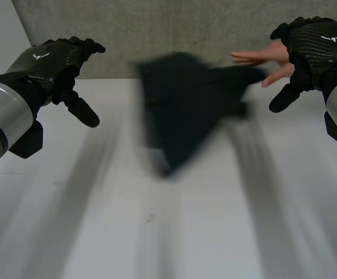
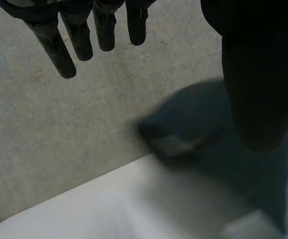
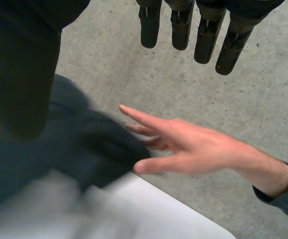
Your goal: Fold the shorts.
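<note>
Shorts of dark cloth (image 1: 185, 116) move through the air between my hands, blurred, nearer my right hand (image 1: 319, 46) than my left hand (image 1: 52, 64); both hang fingers apart, empty.

The left hand (image 1: 52, 67) and right hand (image 1: 319, 49) were cased in black shells with a carbon weave, each stamped with a small white emblem (image 1: 39, 56). The fingers (image 2: 64, 59) were tipped with rounded black pads. The left arm (image 1: 2, 116) was sheathed in smooth grey. A dark grey-blue sleeve (image 3: 283, 196) was worn above the person's hand (image 3: 198, 149).
</note>
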Available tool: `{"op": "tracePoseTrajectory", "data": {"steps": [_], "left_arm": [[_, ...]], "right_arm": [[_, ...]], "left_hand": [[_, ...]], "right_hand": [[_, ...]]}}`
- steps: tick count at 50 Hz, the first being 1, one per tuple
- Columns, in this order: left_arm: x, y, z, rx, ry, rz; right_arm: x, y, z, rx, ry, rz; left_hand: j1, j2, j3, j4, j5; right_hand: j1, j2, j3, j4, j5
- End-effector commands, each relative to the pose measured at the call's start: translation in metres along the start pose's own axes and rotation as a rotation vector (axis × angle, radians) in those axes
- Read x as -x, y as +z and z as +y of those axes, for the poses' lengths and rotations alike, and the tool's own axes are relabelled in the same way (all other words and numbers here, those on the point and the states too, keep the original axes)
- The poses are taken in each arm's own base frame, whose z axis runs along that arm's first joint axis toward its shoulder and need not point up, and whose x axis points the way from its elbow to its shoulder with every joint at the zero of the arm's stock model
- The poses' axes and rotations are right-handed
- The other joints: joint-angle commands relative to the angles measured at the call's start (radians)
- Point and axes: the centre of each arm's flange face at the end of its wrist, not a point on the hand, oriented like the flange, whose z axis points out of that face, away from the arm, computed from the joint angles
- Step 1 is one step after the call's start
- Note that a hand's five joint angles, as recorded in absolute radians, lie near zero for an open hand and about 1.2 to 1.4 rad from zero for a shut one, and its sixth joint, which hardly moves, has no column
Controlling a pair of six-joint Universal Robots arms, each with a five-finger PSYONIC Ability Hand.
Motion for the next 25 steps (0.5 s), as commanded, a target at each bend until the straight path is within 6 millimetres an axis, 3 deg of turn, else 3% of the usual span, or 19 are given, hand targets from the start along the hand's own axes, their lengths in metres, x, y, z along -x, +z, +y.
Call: {"op": "tracePoseTrajectory", "data": {"steps": [1,16,20,25], "left_arm": [[-0.001,0.001,0.001,-0.005,0.002,0.002],[0.011,0.038,0.019,-0.002,0.019,-0.069],[0.018,0.061,0.036,0.021,0.053,-0.089],[0.057,0.104,0.077,0.11,0.174,-0.178]], "right_arm": [[0.0,0.0,0.001,0.002,0.0,0.0],[0.001,0.001,0.002,-0.001,0.0,-0.008],[0.003,0.001,0.004,0.001,-0.004,-0.028],[0.005,0.001,0.005,0.005,-0.006,-0.044]], "left_hand": [[0.01,-0.007,0.0,-0.035,-0.045],[0.01,-0.007,0.0,-0.035,-0.045],[0.016,0.0,0.007,-0.028,-0.039],[0.022,0.006,0.013,-0.022,-0.033]], "right_hand": [[-0.011,-0.044,-0.027,-0.061,-0.053],[-0.011,-0.044,-0.027,-0.061,-0.053],[-0.011,-0.044,-0.027,-0.061,-0.053],[-0.011,-0.044,-0.027,-0.061,-0.053]]}}
